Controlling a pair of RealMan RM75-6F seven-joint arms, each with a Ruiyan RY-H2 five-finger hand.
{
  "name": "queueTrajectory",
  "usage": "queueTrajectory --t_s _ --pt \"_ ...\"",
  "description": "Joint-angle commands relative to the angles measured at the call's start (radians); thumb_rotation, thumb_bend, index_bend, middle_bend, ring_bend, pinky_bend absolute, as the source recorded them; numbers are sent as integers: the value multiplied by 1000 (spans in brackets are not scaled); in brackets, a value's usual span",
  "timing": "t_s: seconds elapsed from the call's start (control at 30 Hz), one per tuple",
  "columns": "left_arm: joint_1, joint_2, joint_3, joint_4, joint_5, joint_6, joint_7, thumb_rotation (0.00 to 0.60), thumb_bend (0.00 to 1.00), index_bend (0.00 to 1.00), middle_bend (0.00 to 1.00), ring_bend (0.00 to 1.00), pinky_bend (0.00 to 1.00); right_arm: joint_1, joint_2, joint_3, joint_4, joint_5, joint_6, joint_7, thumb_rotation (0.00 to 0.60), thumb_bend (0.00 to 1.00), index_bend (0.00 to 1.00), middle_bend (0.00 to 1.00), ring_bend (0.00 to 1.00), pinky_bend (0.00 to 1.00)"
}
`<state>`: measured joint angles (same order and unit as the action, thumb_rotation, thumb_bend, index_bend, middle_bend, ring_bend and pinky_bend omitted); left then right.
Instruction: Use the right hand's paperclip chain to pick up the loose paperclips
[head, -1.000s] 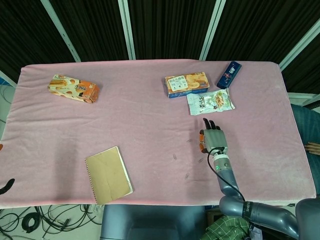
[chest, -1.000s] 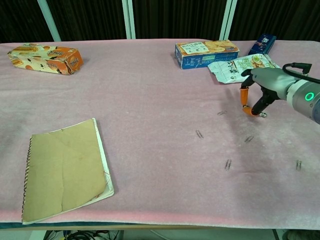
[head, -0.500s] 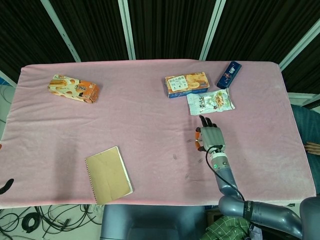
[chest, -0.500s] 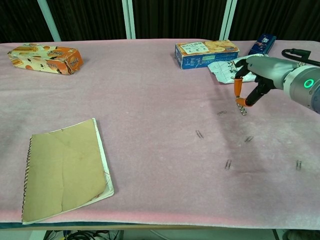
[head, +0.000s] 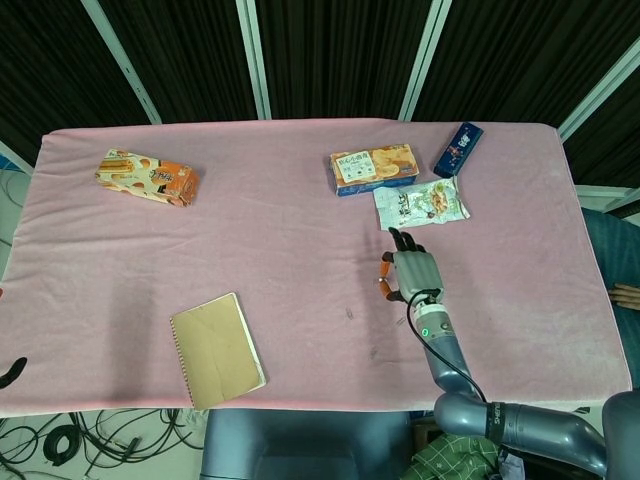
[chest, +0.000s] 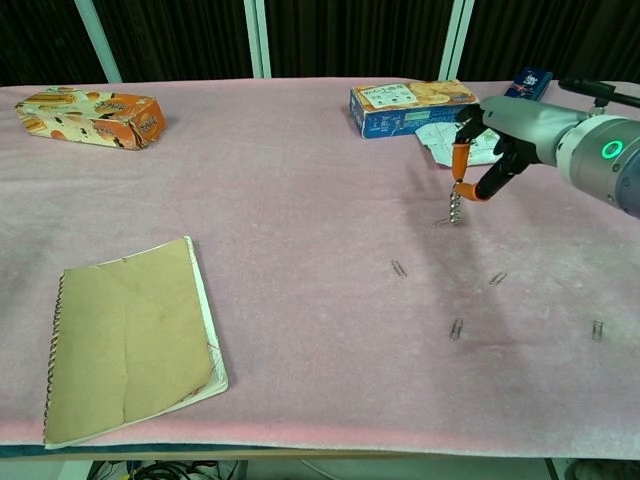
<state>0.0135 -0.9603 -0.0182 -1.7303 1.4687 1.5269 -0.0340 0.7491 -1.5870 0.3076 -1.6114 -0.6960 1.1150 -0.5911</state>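
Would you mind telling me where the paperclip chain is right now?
In the chest view, the paperclip chain hangs from the right hand at right of centre, its lower end at a loose paperclip, just in front of the white snack packet.

Four loose paperclips lie on the table: one (chest: 399, 268) left of the hand (chest: 500, 135), the other three (chest: 497, 278) (chest: 456, 328) (chest: 597, 329) nearer than it. One chain (chest: 456, 206) hangs from the hand. Beyond it lie one box (chest: 412, 106), one packet (chest: 455, 140) and one blue bar (chest: 527, 87); far left, one orange carton (chest: 90, 115) and one notebook (chest: 130, 335).
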Motion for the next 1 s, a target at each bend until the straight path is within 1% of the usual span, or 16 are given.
queueTrajectory --t_s 0.03,0.37,0.6,0.77,1.0 --pt "0 0 0 0 -1 0 0 600 224 27 0 0 0 5 -1 4 -4 4 0 2 600 325 567 0 6 187" --pt "1 1 -1 0 -1 1 -3 600 224 27 0 0 0 22 -9 10 -10 34 -1 1 600 325 568 0 7 187" --pt "2 2 -2 1 -2 3 -8 600 224 27 0 0 0 17 11 6 -61 35 13 5 600 324 569 0 6 187" --pt "2 2 -1 -1 1 4 -5 600 224 27 0 0 0 11 27 -11 -116 30 23 -1 600 324 569 0 6 187" --pt "3 1 -1 -3 -1 3 -2 600 224 30 0 0 0 -5 45 -62 -210 9 37 -11 600 318 569 0 6 187"
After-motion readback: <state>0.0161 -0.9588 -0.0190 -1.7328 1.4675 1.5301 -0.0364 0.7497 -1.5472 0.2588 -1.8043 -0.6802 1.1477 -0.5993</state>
